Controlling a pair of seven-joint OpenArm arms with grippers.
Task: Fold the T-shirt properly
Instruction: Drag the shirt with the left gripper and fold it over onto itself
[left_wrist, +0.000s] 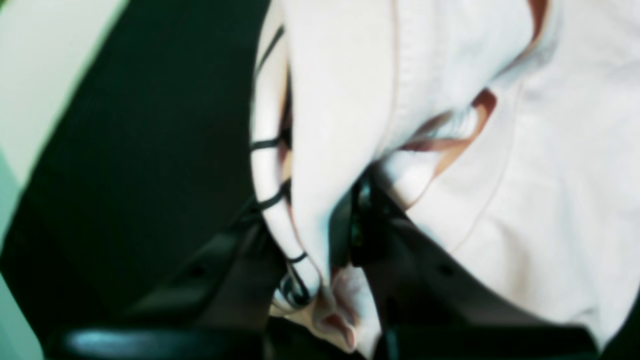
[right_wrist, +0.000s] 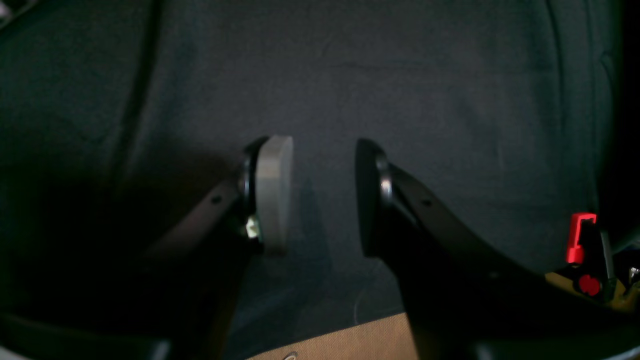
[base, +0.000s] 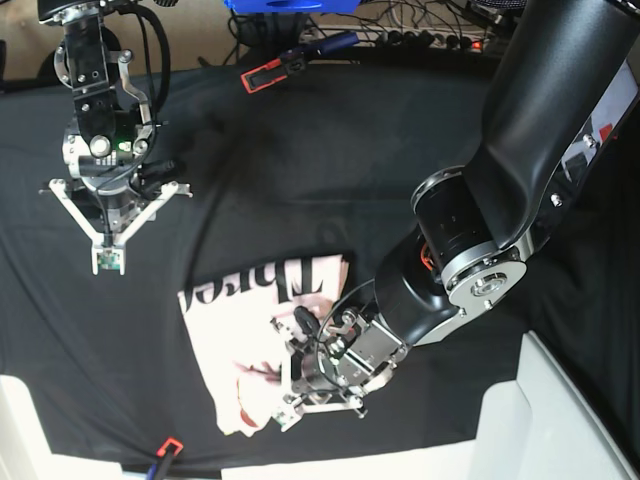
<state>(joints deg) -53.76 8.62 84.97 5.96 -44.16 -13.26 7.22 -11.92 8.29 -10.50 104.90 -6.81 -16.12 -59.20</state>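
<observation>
Seemingly folded T-shirt (base: 255, 330), left tool (left_wrist: 325, 260) pinching its edge, black cloth (base: 300, 170)

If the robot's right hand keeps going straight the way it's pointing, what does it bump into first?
Probably just the black table cloth. The right hand is open and empty, and only dark cloth shows beyond its fingertips. How far off the cloth lies is hard to tell.

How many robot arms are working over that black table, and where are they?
2. The left arm's gripper is low at the front, clamped on the folded pink T-shirt. The right arm's gripper hangs open and empty over the black table cloth, back on the other side.
</observation>
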